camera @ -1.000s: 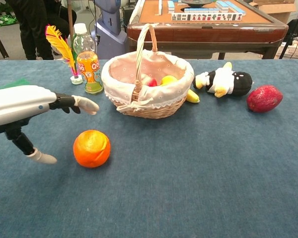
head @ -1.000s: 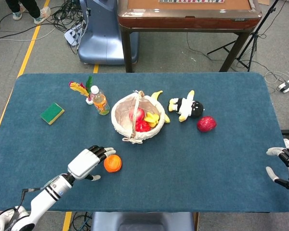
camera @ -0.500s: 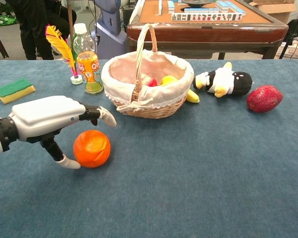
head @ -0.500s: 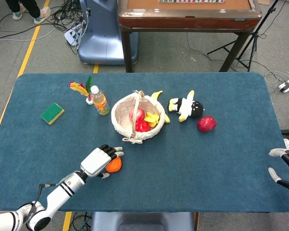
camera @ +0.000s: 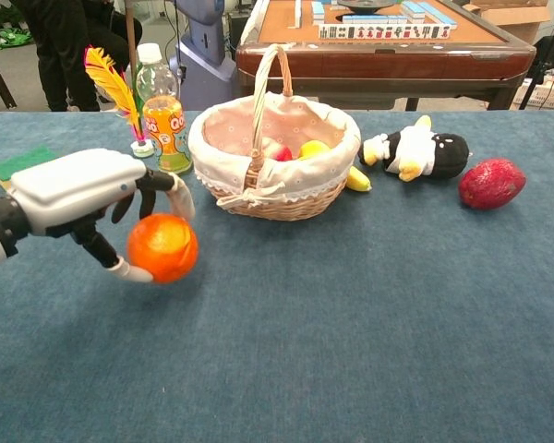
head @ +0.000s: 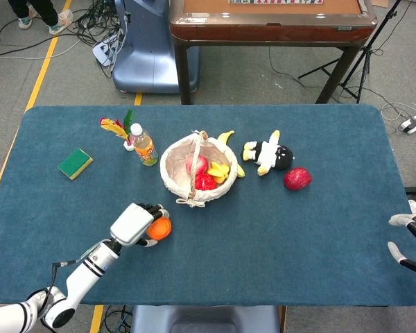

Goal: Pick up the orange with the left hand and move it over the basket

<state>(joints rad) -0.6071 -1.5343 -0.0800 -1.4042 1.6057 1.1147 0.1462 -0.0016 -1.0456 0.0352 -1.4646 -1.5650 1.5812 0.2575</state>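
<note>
Orange fruit, one orange (camera: 162, 246) gripped by left hand (camera: 85, 194), one basket (camera: 275, 199), perhaps lifted

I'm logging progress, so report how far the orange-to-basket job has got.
Done: the left hand grips the round orange fruit, which in the chest view appears lifted off the blue tablecloth. In hand: carrying it. Left: bring it over the lined wicker basket, which it has not reached yet.
</note>
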